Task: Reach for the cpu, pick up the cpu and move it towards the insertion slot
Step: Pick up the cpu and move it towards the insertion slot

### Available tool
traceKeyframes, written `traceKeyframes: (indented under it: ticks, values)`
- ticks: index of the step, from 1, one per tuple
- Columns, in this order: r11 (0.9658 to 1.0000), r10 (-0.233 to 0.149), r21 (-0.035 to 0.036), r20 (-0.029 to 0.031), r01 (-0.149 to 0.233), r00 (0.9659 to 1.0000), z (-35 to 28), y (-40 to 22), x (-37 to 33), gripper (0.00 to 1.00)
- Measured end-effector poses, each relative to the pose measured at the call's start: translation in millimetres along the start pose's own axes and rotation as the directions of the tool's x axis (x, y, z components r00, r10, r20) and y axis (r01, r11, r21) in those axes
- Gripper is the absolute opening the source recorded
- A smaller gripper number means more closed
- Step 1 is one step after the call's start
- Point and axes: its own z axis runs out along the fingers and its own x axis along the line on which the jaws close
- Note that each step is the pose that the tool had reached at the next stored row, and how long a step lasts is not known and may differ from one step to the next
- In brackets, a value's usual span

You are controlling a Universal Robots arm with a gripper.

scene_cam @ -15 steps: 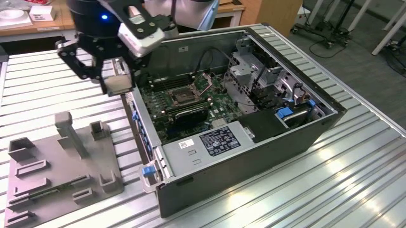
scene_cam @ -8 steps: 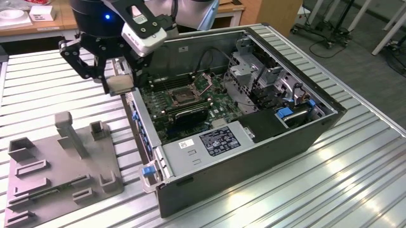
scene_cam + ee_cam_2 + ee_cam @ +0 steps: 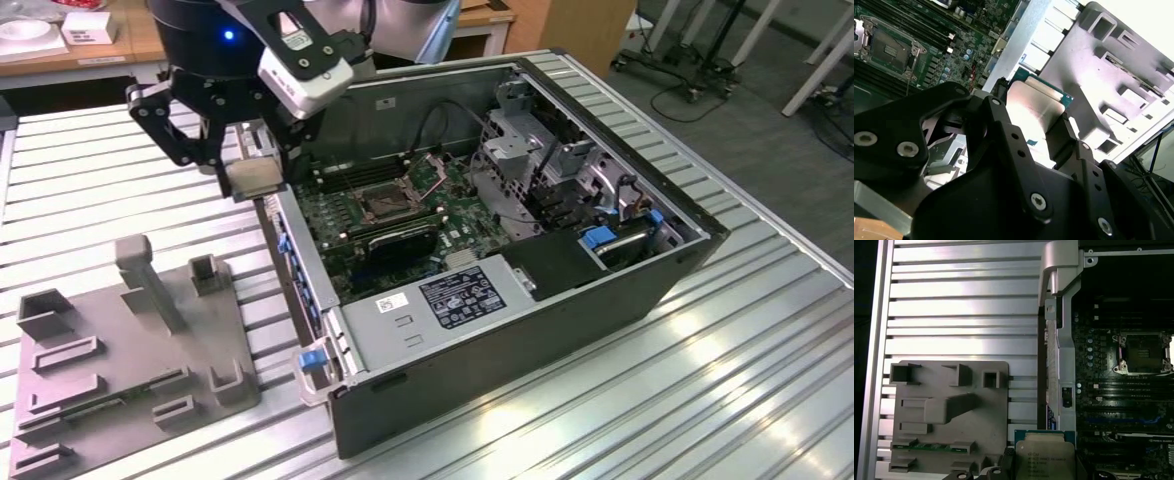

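The black claw [image 3: 254, 165] is clamped on the flat square cpu [image 3: 254, 178] with its pale silvery metal top, held in the air beside the open computer case [image 3: 534, 290], above the ribbed metal worktop [image 3: 107, 190]. The silver-framed square insertion slot [image 3: 387, 203] lies apart on the green board. The chip looks light, stiff and fragile underneath, so the edges seem the place to grip.

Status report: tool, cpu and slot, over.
Tool shut on cpu, lifted. Cpu at case edge, short of slot. Slot open, nothing over it.
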Motion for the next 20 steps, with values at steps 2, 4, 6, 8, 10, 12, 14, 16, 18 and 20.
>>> traceKeyframes:
  ticks: [2,4,6,8,10,12,14,16,18,20]
  values:
    - [1.0000,0.000,0.0001,0.0000,0.000,1.0000,0.0,0.0,-0.4,0.55]
    - [1.0000,0.000,0.0000,0.0000,0.000,1.0000,0.0,0.0,-0.7,0.55]
    - [1.0000,0.000,0.0001,0.0000,0.000,1.0000,0.0,0.0,-1.1,0.55]
    - [1.0000,0.000,0.0000,0.0001,0.000,1.0000,0.0,0.0,-2.5,0.55]
    - [1.0000,0.000,0.0000,0.0000,0.000,1.0000,0.1,0.0,-8.4,0.55]
    - [1.0000,0.000,0.0000,0.0000,0.000,1.0000,0.4,-0.1,-16.0,0.55]
    - [1.0000,0.000,-0.0001,0.0001,0.000,1.0000,0.8,-0.1,-26.7,0.55]
    - [1.0000,0.000,0.0000,0.0000,0.000,1.0000,1.0,-0.1,-34.7,0.55]
    - [1.0000,0.000,0.0000,0.0000,0.000,1.0000,1.2,-0.1,-42.7,0.55]
    - [1.0000,0.000,0.0000,0.0000,0.000,1.0000,1.5,-0.2,-51.1,0.55]
